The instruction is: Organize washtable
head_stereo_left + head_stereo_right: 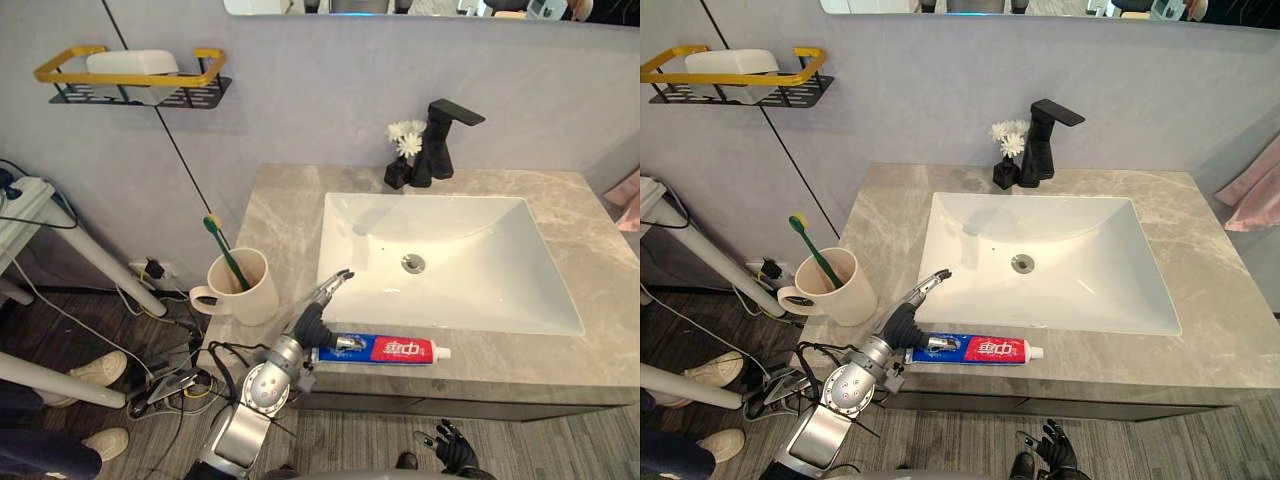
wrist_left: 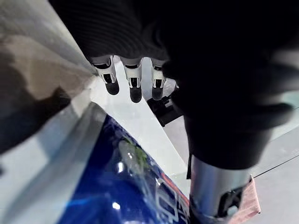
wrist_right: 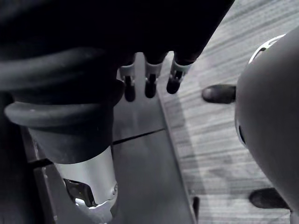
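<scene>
A blue and red toothpaste tube (image 1: 385, 349) lies along the front edge of the grey marble counter (image 1: 280, 215), white cap to the right. My left hand (image 1: 318, 318) hovers over the tube's flat tail end, open, with straight fingers (image 2: 135, 86) reaching up over the sink rim and the thumb close to the tube (image 2: 117, 186). A beige mug (image 1: 245, 290) holding a green toothbrush (image 1: 226, 252) stands at the counter's left front corner, just left of that hand. My right hand (image 1: 452, 447) hangs low by the floor in front of the cabinet, its fingers (image 3: 149, 81) relaxed and holding nothing.
A white rectangular sink (image 1: 440, 225) takes up the middle of the counter. Behind it stand a black faucet (image 1: 442, 140) and a small black vase of white flowers (image 1: 403, 150). A yellow-railed wall shelf (image 1: 130, 78) holds a white box. A person's shoes (image 1: 95, 372) are on the floor at left.
</scene>
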Robot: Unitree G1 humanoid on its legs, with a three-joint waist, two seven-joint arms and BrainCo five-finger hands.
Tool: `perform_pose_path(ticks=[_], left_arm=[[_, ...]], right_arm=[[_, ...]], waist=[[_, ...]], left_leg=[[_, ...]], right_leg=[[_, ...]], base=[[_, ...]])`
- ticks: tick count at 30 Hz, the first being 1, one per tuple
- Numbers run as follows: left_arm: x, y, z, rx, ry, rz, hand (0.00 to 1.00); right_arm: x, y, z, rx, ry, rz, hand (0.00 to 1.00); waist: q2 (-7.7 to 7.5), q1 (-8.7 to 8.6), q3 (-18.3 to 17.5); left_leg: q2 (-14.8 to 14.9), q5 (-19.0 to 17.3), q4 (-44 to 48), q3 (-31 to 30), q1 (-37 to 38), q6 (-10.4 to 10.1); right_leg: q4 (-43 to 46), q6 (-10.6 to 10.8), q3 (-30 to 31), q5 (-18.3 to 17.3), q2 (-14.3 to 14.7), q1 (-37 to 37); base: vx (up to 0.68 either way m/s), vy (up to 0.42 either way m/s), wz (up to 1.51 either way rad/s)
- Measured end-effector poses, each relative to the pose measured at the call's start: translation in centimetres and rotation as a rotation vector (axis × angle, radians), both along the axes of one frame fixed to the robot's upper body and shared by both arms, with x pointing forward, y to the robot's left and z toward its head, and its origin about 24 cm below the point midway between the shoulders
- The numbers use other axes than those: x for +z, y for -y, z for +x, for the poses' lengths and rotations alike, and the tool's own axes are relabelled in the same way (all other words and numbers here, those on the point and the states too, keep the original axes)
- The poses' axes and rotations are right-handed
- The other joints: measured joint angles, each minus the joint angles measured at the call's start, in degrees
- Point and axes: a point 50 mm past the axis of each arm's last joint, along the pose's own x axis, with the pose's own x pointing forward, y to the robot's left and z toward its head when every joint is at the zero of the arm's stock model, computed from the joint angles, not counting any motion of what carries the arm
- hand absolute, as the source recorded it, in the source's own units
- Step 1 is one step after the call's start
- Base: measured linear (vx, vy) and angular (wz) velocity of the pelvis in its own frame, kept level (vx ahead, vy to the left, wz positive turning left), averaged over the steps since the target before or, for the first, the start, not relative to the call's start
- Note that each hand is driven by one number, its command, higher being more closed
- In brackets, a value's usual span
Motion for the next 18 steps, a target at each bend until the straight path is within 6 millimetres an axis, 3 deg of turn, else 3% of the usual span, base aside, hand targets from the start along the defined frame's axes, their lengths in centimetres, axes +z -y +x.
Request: perform_pose_path(ticks=[12, 15, 18], left_arm=[[-0.2, -0.2, -0.1, -0.020, -0.021, 0.007, 0.00], [0.3, -0.1, -0.1, -0.023, 0.000, 0.003, 0.00], [2.1, -0.3, -0.2, -0.034, 0.077, -0.003, 0.00]], right_arm=[[0.1, -0.4, 0.2, 0.031, 0.003, 0.002, 0.00], [0.0, -0.5, 0.2, 0.036, 0.003, 0.008, 0.00], [0.0, -0.5, 0.1, 0.040, 0.003, 0.014, 0.00]], waist=[[-0.41, -0.04, -0.2], [-0.64, -0.01, -0.1], [-0.72, 0.04, -0.2]], left_leg=[[0.0, 0.1, -0.8, 0.1, 0.7, -0.1], [0.0, 0.1, -0.7, 0.0, 0.5, -0.1], [0.0, 0.1, -0.2, -0.2, -0.1, -0.2]], right_leg=[[-0.1, 0.1, 0.5, 0.2, 0.0, 0.1], [0.0, 0.1, 0.4, 0.2, 0.0, 0.1], [0.0, 0.1, 0.2, 0.2, 0.0, -0.1]], base=[[-0.01, -0.002, -0.02], [0.00, -0.001, 0.01], [-0.01, -0.006, 0.04]])
